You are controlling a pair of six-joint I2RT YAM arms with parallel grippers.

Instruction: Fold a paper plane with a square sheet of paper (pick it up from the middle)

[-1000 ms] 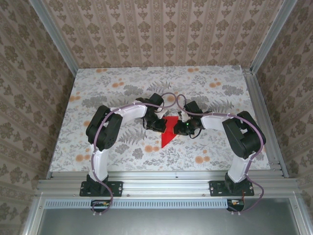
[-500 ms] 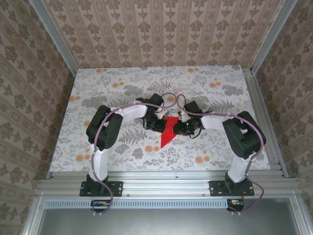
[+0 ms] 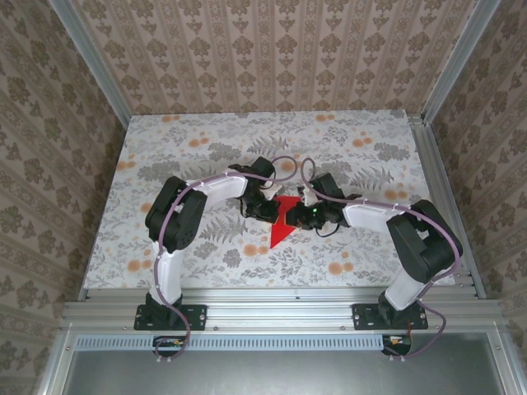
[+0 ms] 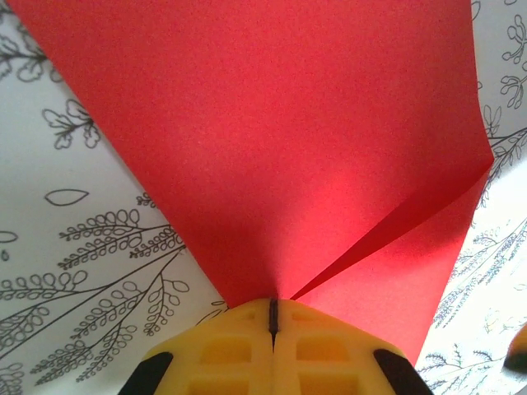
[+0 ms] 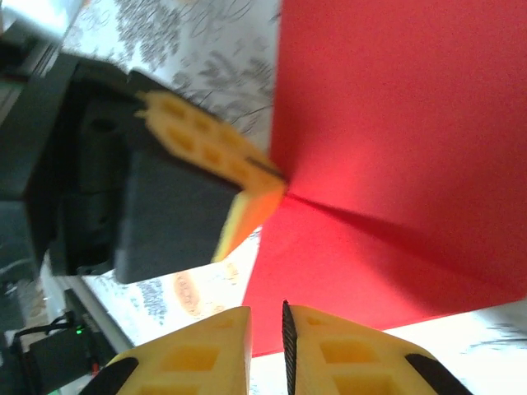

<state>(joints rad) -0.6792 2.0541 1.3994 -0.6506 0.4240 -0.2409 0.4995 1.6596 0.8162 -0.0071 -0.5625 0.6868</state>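
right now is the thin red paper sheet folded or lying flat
Folded. The thin red paper sheet shows an overlapping layer along a crease running to the shut left gripper, and a pointed outline from above.

A red sheet of paper (image 3: pixel 282 230), folded to a point that aims at the near edge, lies at the middle of the table (image 3: pixel 165 148), whose cover bears grey leaves and orange flowers. The 2 arms bend inward toward it. The left gripper (image 3: pixel 265 211) meets the paper's left edge and the right gripper (image 3: pixel 308 216) sits at its right edge, with a green light (image 3: pixel 317 211) on that wrist. The left jaws are shut and the right jaws are part open. Lilac cables (image 3: pixel 286 161) loop above both wrists. Patterned wallpaper (image 3: pixel 272 58) covers the 3 walls. An aluminium rail (image 3: pixel 280 310) runs along the near side, carrying the 2 arm bases (image 3: pixel 169 315).
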